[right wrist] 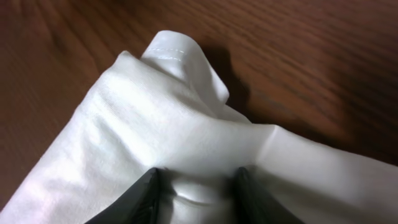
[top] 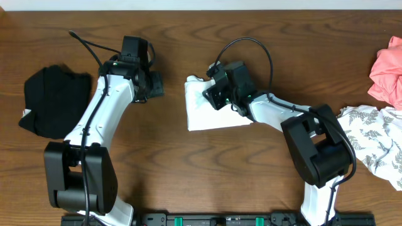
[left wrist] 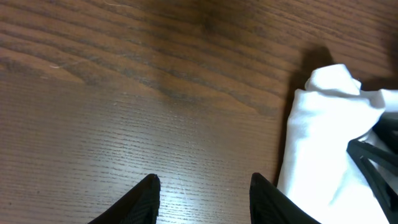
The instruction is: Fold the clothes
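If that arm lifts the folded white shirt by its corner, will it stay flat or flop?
Probably flop: the white shirt puckers and tents where the right gripper touches it. It looks thin and light, so it should lift easily. The layers may slip apart, since one corner curls up loose.

white arms (top: 94, 119), black joints (top: 81, 179), black cables (top: 248, 39)

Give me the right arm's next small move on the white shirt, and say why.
Probably close the right gripper on the cloth and draw it back, away from the raised corner, to pull it flat. The gripper seems part open over a ridge of the shirt, that corner stands up crumpled, and the left gripper hangs open over bare table, holding nothing.
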Robot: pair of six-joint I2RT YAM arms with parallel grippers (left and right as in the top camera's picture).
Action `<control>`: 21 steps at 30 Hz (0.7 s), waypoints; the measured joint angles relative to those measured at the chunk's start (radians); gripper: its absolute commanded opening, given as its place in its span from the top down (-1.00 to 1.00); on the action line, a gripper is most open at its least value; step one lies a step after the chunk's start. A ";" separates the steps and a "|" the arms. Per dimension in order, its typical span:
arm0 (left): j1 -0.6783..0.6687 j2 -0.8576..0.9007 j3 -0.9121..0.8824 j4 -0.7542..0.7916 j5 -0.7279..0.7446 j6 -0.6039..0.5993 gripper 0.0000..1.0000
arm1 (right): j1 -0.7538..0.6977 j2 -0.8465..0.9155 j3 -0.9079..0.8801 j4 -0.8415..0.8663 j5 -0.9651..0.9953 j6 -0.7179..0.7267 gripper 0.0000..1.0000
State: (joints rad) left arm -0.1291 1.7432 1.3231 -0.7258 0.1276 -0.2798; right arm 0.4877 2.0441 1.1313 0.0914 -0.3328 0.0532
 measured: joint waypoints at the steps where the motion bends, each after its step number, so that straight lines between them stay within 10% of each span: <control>1: 0.000 0.000 0.000 0.000 0.000 0.000 0.07 | 0.000 0.000 0.001 -0.005 -0.018 0.000 0.30; 21: 0.000 0.000 0.000 0.001 0.000 0.000 0.06 | 0.087 -0.024 0.060 -0.395 -0.305 -0.267 -0.15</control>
State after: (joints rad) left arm -0.1291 1.7432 1.3231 -0.7250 0.1276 -0.2798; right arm 0.5751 2.0201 1.1912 -0.3038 -0.6376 -0.2134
